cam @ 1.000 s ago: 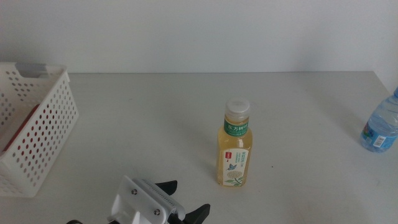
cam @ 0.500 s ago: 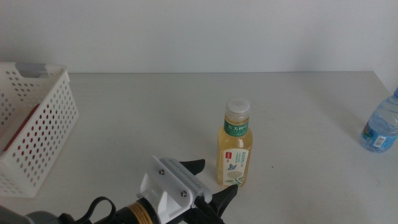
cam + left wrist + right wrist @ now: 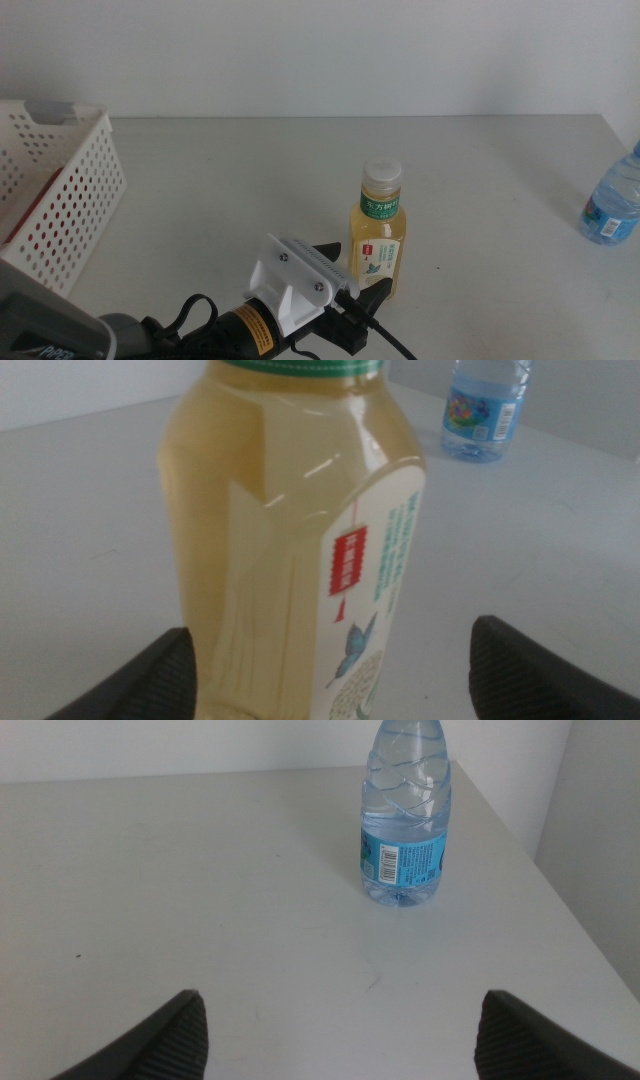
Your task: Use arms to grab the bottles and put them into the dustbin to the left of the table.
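Standing upright mid-table, cap up, the tea bottle is yellow with a white cap and green label. My left gripper sits low at its base, jaws spread either side, not touching. The water bottle stands near the table's far right edge; my right gripper faces it, jaws apart. The dustbin sits left.

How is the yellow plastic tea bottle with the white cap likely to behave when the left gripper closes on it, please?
The yellow tea bottle looks nearly full, so probably heavy for its size. It stands tall on a narrow base, so a nudge from the open left gripper might tip it. Its smooth, glossy wall may be slippery.
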Available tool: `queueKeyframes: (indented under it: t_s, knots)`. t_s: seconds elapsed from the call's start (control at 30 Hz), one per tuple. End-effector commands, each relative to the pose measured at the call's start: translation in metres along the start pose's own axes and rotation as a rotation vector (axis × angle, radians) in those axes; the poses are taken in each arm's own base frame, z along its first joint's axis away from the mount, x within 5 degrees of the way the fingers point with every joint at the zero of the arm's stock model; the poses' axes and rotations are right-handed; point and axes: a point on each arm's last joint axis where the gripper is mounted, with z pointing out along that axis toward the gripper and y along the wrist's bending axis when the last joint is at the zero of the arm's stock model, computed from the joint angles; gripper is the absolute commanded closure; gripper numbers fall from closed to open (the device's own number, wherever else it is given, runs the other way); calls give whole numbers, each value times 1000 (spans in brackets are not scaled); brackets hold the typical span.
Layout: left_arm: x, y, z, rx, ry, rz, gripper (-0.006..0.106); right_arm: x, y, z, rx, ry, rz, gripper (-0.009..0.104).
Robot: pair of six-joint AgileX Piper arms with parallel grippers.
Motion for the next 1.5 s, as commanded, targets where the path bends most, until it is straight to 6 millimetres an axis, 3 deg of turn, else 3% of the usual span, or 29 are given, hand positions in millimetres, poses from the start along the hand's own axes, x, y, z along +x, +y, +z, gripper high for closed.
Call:
queueKeyframes:
  t_s: [0.0,0.43,0.8,1.13,1.3,1.47]
  knots:
    - [-28,0,2,15,-201,-16,7,-11,0,-3,7,-105,-19,20]
    - [-41,21,26,123,-130,-1,7,-11,0,-3,7,-105,-19,20]
    - [-38,24,59,196,-120,-24,7,-11,0,-3,7,-105,-19,20]
    - [-43,24,72,221,-141,-3,7,-11,0,-3,7,-105,-19,20]
    - [-43,23,73,235,-140,5,14,-11,0,-3,7,-105,-19,20]
    - [-37,22,74,251,-118,12,31,-11,0,-3,7,-105,-19,20]
